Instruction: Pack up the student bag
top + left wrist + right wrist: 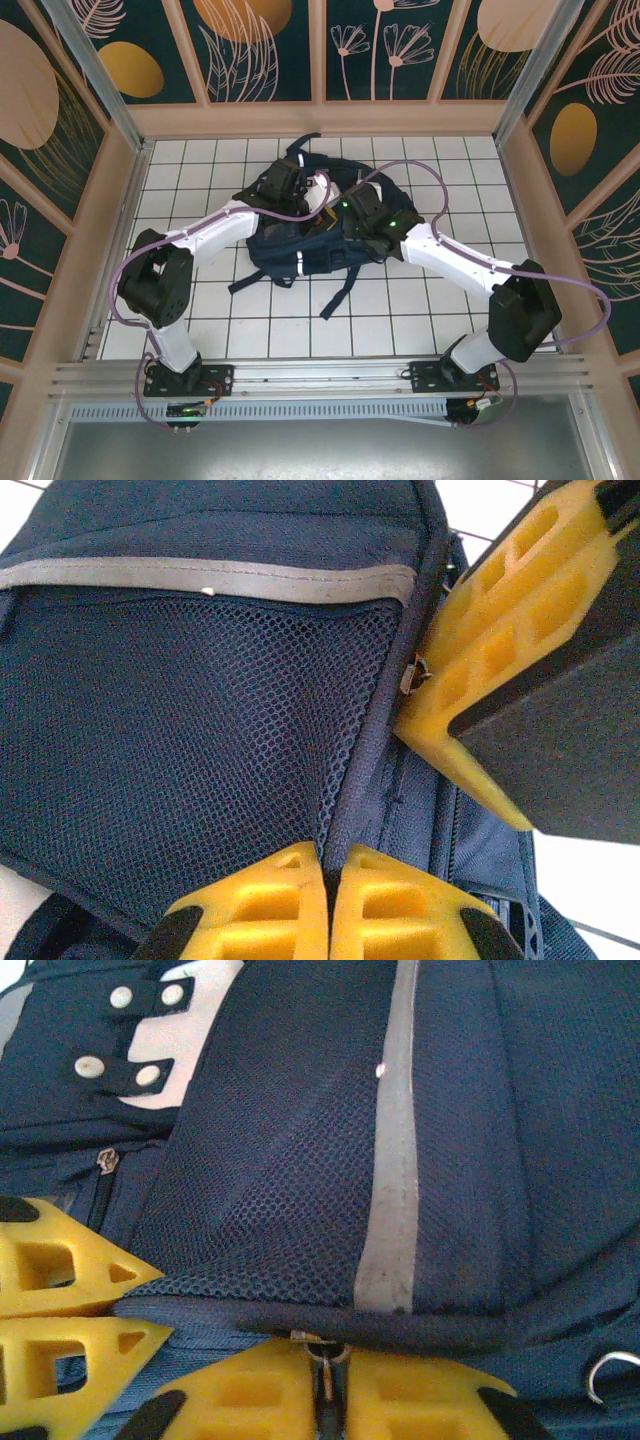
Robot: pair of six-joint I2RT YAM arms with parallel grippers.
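The student bag [300,252], navy blue with white stripes, lies in the middle of the tiled table. Both grippers are down on its top. My left gripper [332,860] is shut on a ridge of the bag's piping beside the mesh pocket [200,740]. My right gripper [325,1358] is shut on a small metal zipper pull [322,1352] under a dark rolled seam. A grey reflective stripe [392,1160] runs up the bag ahead of it. The two grippers sit close together: my right gripper's yellow fingers [500,640] show in the left wrist view, and my left gripper's fingers [60,1265] in the right wrist view.
Dark shoulder straps [335,295] trail from the bag toward the near side over the white tiles [420,310]. A white patch with snap tabs [150,1030] sits on the bag's front. Wooden walls [320,118] enclose the table on three sides.
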